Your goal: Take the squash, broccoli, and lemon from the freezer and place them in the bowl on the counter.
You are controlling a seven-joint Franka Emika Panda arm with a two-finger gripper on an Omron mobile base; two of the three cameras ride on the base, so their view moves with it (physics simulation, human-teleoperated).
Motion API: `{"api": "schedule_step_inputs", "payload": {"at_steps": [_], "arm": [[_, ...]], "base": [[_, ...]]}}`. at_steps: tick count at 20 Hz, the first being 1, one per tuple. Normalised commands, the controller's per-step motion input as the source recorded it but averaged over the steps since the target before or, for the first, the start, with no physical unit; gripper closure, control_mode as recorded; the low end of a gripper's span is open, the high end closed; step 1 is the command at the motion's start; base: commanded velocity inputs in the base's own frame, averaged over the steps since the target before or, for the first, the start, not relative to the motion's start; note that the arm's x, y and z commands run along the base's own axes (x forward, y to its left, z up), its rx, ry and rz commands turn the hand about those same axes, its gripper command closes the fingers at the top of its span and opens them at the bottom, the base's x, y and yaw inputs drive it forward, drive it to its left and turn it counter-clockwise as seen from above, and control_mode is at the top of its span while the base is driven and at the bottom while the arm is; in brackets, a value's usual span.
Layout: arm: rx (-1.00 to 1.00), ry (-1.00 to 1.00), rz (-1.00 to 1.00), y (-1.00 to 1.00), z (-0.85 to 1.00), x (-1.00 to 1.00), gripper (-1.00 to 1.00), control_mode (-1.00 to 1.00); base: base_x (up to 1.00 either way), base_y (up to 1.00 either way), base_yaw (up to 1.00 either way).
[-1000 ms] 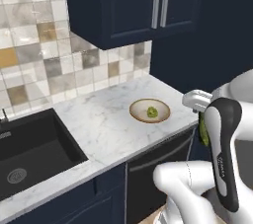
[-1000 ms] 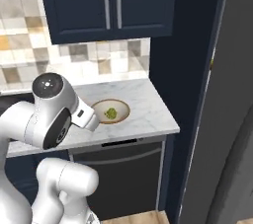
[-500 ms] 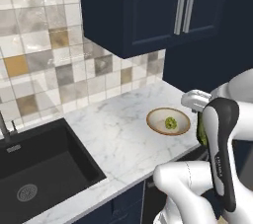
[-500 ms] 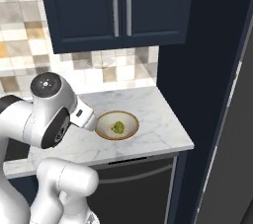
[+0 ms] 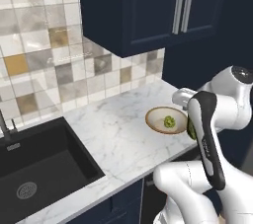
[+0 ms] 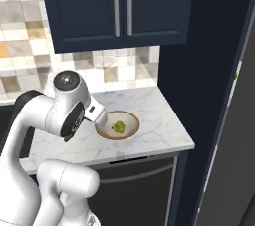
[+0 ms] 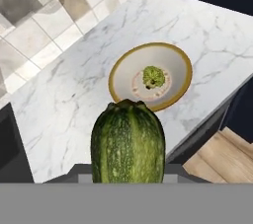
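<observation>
The gripper (image 7: pixel 127 181) is holding the squash (image 7: pixel 128 142); the jaws are clamped on it, and the dark green vegetable is sticking out ahead of the hand, its stubby end pointing toward the bowl (image 7: pixel 116 82). In the left base view a sliver of the squash (image 5: pixel 191 127) is peeking out beside the forearm, just at the near rim of the bowl (image 5: pixel 154 122).

The hand is hanging over the front part of the counter (image 7: pixel 89 70), white marble with grey veins, above navy cabinets. The bowl is sitting on that counter, slightly beyond the squash's tip, tan rim and pale inside. The broccoli (image 7: pixel 153 76) is lying in the middle of the bowl, small and lumpy green, well apart from the squash.

Farther out, a black sink (image 5: pixel 39 168) is sunk into the counter away to the arm's left. A wall of mixed beige and grey tiles (image 5: pixel 44 50) is rising behind the counter, and navy upper cupboards (image 6: pixel 119 6) with slim metal handles are hanging above it. To the right a tall dark panel (image 6: pixel 199 95) is closing off the counter's end, with a grey door (image 6: pixel 234 145) beyond it. Wooden floor (image 7: pixel 227 154) is showing below the counter's edge.
</observation>
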Motion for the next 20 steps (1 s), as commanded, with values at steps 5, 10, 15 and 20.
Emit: {"api": "schedule_step_inputs", "payload": {"at_steps": [5,10,15,20], "arm": [[0.00,0.08,0.00,-0.01,-0.64,0.71,1.00,-1.00],[0.00,0.11,0.00,-0.03,-0.50,0.81,1.00,-1.00],[0.01,0.07,0.00,-0.08,-0.10,0.54,1.00,-1.00],[0.00,0.07,0.00,0.00,-0.04,0.55,1.00,-1.00]], "base": [[0.00,0.00,0.00],[0.00,0.00,0.00],[0.00,0.00,0.00],[0.00,0.00,0.00]]}}
